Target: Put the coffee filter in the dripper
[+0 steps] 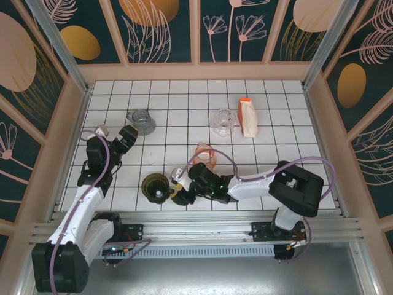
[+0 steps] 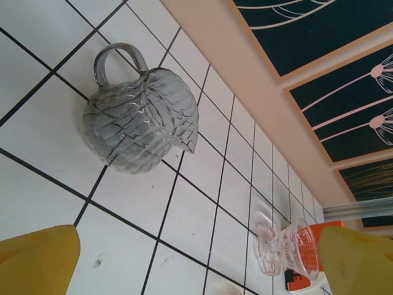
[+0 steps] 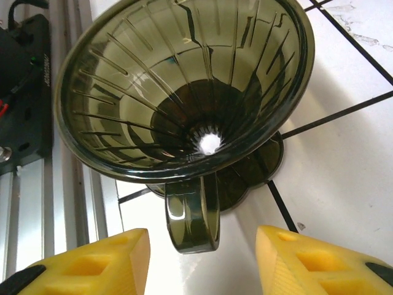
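A dark olive glass dripper stands upright near the table's front edge. Its handle points at my right gripper. That gripper is open, with one yellow finger on each side of the handle and a gap to it on both sides. My left gripper is open and empty, and it faces a grey ribbed glass pitcher. A white packet with an orange top stands at the back right. A loose coffee filter is out of view.
A clear glass dripper sits left of the packet. An orange-tinted glass piece stands just behind my right arm. The metal rail of the table's front edge runs close to the dark dripper. Wooden walls enclose the tiled table.
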Controlling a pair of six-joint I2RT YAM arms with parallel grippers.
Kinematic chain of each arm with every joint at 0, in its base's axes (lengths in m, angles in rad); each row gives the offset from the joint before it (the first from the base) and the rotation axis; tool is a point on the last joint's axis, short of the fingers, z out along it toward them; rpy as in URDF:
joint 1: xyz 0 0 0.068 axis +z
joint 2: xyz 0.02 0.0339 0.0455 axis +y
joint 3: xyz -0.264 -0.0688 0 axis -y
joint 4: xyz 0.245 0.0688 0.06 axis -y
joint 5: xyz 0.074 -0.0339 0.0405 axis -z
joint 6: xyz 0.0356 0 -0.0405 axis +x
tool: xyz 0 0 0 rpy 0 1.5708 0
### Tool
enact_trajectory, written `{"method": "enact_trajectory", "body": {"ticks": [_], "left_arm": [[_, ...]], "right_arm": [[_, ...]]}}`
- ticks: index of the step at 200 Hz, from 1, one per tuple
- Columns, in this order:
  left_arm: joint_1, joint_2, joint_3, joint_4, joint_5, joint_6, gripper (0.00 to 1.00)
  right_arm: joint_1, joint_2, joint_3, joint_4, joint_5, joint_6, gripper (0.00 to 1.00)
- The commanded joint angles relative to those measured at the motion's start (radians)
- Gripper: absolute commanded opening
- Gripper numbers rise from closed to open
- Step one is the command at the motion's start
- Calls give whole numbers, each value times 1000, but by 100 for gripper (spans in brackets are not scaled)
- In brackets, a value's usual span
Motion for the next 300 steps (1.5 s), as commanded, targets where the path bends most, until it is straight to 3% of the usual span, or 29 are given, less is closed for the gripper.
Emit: {"method": "enact_trajectory", "body": {"ticks": [1, 44, 72, 206, 300], "left_arm": [[-4, -7, -8, -9, 7, 24, 99], [-4, 4, -8, -6, 7, 28, 99], [-3, 8, -8, -6, 4, 32, 99], [-2, 22, -10, -2, 2, 30, 99], [-2, 9, 14, -4, -31, 7, 99]], "right_arm": [[6, 20, 43, 23, 11, -59, 48], [6, 56, 85, 19, 7, -102, 47], [7, 80, 109, 4, -19, -119, 42], [9, 88, 128, -24, -24, -135, 0], [10, -134, 96, -121, 90, -97, 0]]}}
